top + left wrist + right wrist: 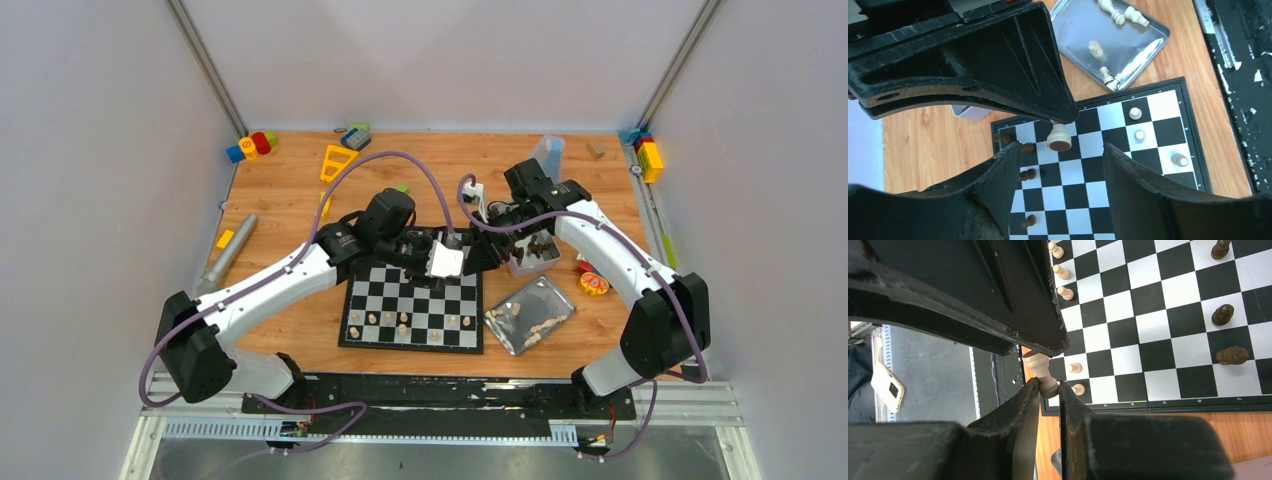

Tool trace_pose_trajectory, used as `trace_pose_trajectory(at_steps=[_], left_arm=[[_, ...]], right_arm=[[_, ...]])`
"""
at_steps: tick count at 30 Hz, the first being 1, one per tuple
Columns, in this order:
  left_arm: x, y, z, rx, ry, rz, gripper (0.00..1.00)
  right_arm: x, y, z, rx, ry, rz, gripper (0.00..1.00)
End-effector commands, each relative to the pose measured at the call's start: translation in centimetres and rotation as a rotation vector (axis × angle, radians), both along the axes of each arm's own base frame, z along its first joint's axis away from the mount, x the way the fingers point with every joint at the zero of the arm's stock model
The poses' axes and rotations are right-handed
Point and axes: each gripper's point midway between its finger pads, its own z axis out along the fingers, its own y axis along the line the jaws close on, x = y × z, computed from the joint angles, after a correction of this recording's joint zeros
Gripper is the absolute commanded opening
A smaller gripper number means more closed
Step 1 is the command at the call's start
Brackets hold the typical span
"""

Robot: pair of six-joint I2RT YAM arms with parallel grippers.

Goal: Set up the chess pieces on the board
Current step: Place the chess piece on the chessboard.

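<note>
The board (400, 292) lies at the table's front centre, with several cream pieces (388, 318) along its near rows. My right gripper (1049, 385) is shut on a cream chess piece (1040, 371) and holds it over the board's edge. In the left wrist view that piece (1059, 139) hangs base toward the camera under the right gripper's fingers (1013, 75). My left gripper (1060, 150) is open and empty, its jaws wide on either side just below the piece. Dark pieces (1027, 174) stand along the board's (1108, 185) far edge and also show in the right wrist view (1223, 314).
A shiny metal tray (556, 298) with loose cream pieces (1113, 15) lies right of the board. A small bin (531, 262) holding dark pieces stands behind it. Toy blocks (252, 146), a yellow triangle (338, 160), a grey cylinder (230, 252) and more blocks (648, 156) ring the table's back.
</note>
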Motion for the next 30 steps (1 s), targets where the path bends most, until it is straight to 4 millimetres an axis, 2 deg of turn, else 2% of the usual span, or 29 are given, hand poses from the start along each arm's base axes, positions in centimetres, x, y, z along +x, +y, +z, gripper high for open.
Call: trace_pose_trajectory(at_steps=[1, 7, 18, 23, 26, 28, 30], left_arm=[[0.8, -1.0, 1.6, -0.015, -0.081, -0.006, 0.67], [0.7, -1.7, 1.6, -0.010, -0.077, -0.010, 0.56], [0.7, -1.8, 1.0, 0.019, -0.078, -0.012, 0.41], [0.9, -2.0, 1.1, 0.017, -0.063, -0.001, 0.27], [1.0, -1.9, 1.3, 0.014, -0.062, 0.018, 0.09], [1.4, -1.7, 1.6, 0.002, -0.065, 0.058, 0.00], [2.0, -1.4, 2.0, -0.034, -0.062, 0.115, 0.00]], right_arm=[[0.0, 0.9, 2.1, 0.067, -0.015, 0.024, 0.03], [0.0, 0.9, 1.9, 0.067, -0.006, 0.025, 0.03], [0.1, 1.0, 2.1, 0.070, -0.006, 0.024, 0.03], [0.1, 1.0, 1.9, 0.064, 0.002, 0.022, 0.05], [0.3, 0.8, 1.9, 0.053, 0.000, 0.004, 0.14], [0.9, 0.4, 2.4, 0.065, -0.005, -0.027, 0.27], [1.9, -0.4, 3.6, 0.112, -0.004, -0.077, 0.40]])
